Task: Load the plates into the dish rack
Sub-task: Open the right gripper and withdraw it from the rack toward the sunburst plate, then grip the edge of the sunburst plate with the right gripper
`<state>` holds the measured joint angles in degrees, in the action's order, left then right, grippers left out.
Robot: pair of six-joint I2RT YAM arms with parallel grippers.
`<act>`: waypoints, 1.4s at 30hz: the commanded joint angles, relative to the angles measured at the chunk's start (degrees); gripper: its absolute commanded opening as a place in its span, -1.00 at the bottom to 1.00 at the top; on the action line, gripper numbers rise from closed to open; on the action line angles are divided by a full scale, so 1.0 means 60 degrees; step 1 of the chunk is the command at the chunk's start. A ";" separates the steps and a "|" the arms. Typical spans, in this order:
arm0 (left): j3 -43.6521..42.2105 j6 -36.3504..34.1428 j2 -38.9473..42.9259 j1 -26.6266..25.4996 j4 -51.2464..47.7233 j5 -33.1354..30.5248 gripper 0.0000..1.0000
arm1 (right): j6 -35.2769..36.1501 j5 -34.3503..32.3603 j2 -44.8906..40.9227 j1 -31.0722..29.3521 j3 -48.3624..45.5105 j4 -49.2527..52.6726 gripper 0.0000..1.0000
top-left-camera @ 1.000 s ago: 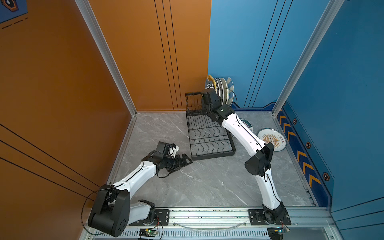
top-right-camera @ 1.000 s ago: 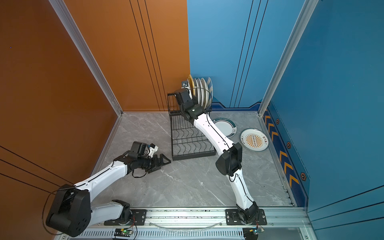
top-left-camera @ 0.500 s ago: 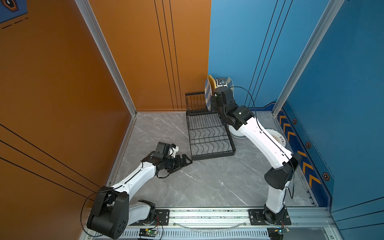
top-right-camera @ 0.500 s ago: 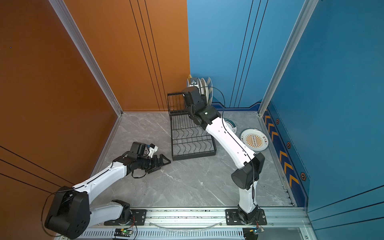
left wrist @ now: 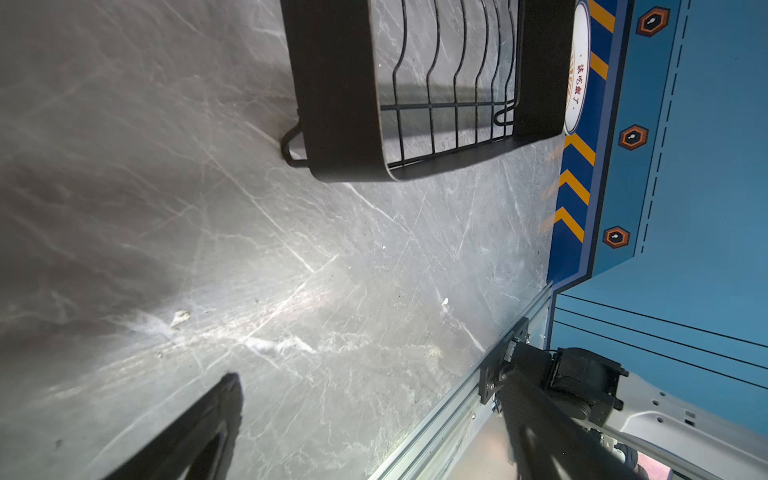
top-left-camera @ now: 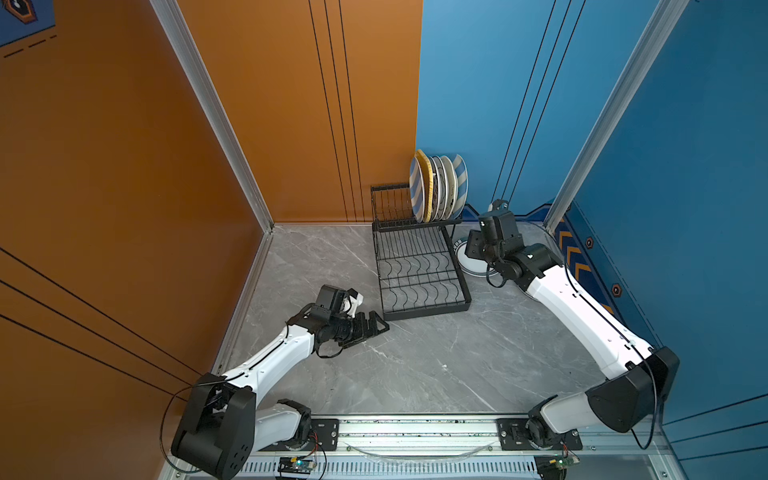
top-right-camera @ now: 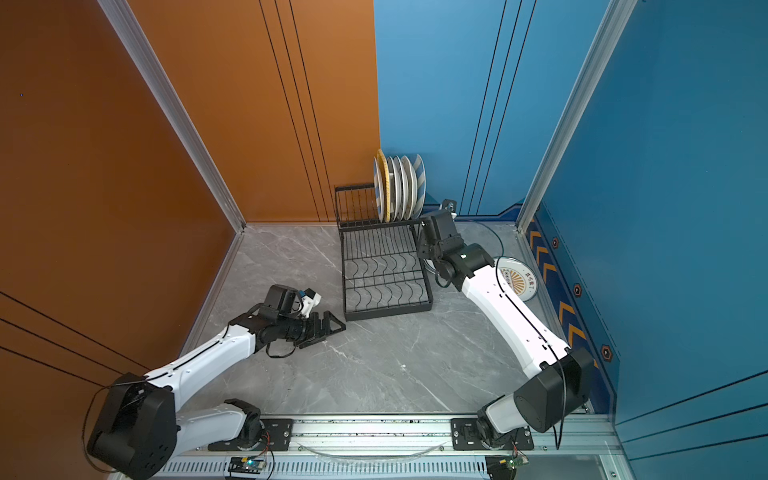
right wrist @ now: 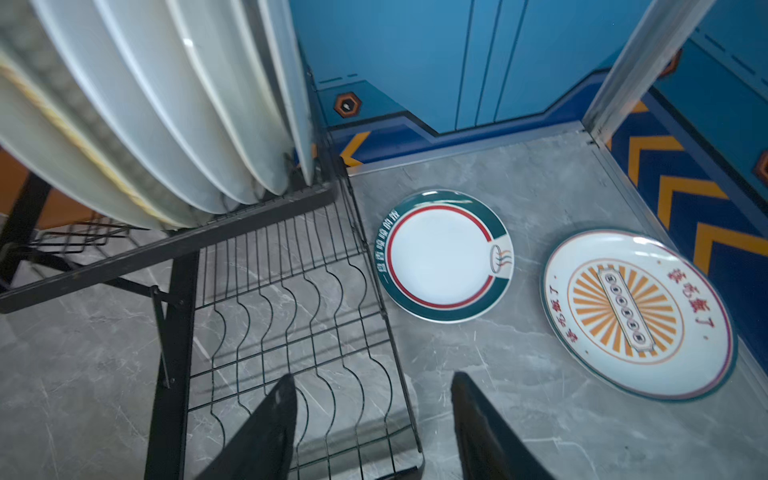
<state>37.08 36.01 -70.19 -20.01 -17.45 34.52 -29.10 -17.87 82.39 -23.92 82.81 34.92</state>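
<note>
Dish rack (top-right-camera: pixel 388 311) sits at back centre of the table (top-right-camera: pixel 374 365). Plates (top-right-camera: pixel 399 187) stand on edge in its raised tier, packed close, with a blue-striped one at each end and a yellow one second from left. Sunburst plate (top-right-camera: pixel 521 280) lies flat near the right wall, part-covered by the right arm. Right gripper (top-right-camera: pixel 426 251) hangs at the rack's right edge, jaws not readable. Left gripper (top-right-camera: pixel 330 332) sits low near the rack's front-left corner, jaws apart, empty.
</note>
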 commanded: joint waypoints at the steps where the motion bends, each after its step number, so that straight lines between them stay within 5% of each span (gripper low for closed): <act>1: 0.0228 0.0062 -0.0144 -0.0129 0.0007 -0.0217 0.96 | -0.0928 0.1272 -0.0660 0.0906 -0.1054 -0.0380 0.28; 9: 0.0324 0.0147 -0.0391 -0.0221 0.0137 -0.0271 0.96 | -0.1594 0.3877 -0.0836 0.3965 -0.3962 -0.2316 0.44; 22: 0.0339 0.0400 -0.0765 -0.0326 0.0512 -0.0375 0.96 | -0.2305 0.6040 0.0572 0.7192 -0.5669 -0.4603 0.63; 30: 0.0355 0.0509 -0.0922 -0.0342 0.0689 -0.0426 0.96 | -0.3012 0.7037 0.1356 0.8385 -0.6095 -0.5792 0.56; 42: 0.0435 0.0620 -0.1249 -0.0342 0.0917 -0.0433 0.96 | -0.4155 0.7701 0.2446 0.8747 -0.6659 -0.7591 0.27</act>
<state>37.95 39.31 -77.01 -21.52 -12.84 32.99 -50.33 26.26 95.22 27.75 44.49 -5.28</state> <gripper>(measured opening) 0.980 0.643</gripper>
